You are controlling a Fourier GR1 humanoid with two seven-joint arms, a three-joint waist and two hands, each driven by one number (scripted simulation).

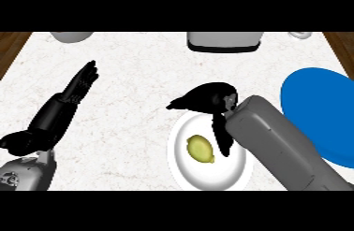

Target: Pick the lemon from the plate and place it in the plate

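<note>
Grey forearms come in from the near edge of the pale speckled counter (124, 85), the right one crossing the right rim of the round white plate (187, 174) that sits near that edge. On this plate lies the small yellow oval lemon (200, 148), a little left of its middle and touched by nothing. The black right hand (207, 99) hangs above the plate's far rim, beyond the lemon; one dark finger or thumb (223, 134) runs down just right of the fruit, apart from it. Its other fingers look bunched and curled, holding nothing, though how far they spread is hard to read from above. By my judgement the step in hand is the reach and grasp, and the lemon is not yet taken. To do it well, the hand should draw back toward the near edge until the lemon sits between thumb and fingers, open wide enough to straddle its short axis, then come down and close across the middle, since a rounded fruit may roll on the smooth plate if nudged from 1 side. The large round blue plate (318, 113) at the counter's right edge is the likely target. Resting open at the left side, fingers straight, is the black left hand (76, 90).
</note>
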